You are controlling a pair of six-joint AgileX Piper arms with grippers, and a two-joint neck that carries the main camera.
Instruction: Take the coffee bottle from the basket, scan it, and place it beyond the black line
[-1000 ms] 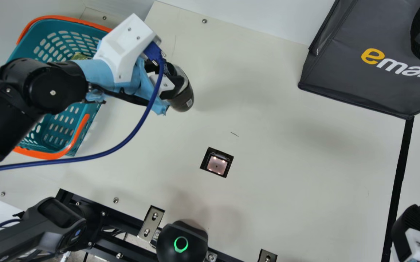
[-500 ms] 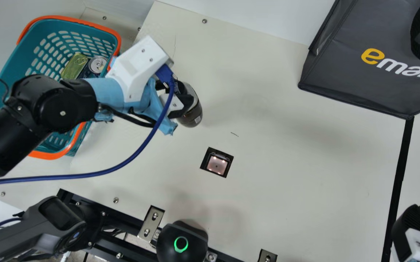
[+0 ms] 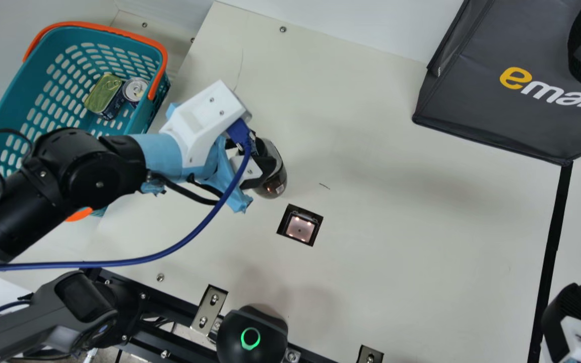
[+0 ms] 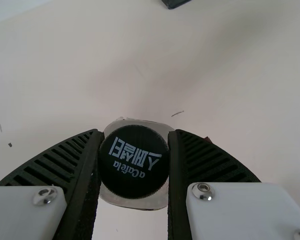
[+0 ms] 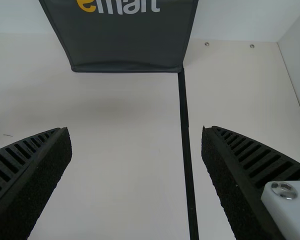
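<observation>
Now coffee bottle (image 3: 276, 182) nearer scanner (image 3: 300, 228)

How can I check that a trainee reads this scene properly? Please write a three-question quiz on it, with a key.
1. Multiple choice: what does the left gripper hold?
A) a shopping bag
B) the coffee bottle
C) nothing
2. True or false: the right gripper has its fingers spread apart and holds nothing.
3. Fill in the blank: in the main view, the basket holds a flat tin and, beside it, a round ____.

Key: 1 B; 2 true; 3 can.
</observation>
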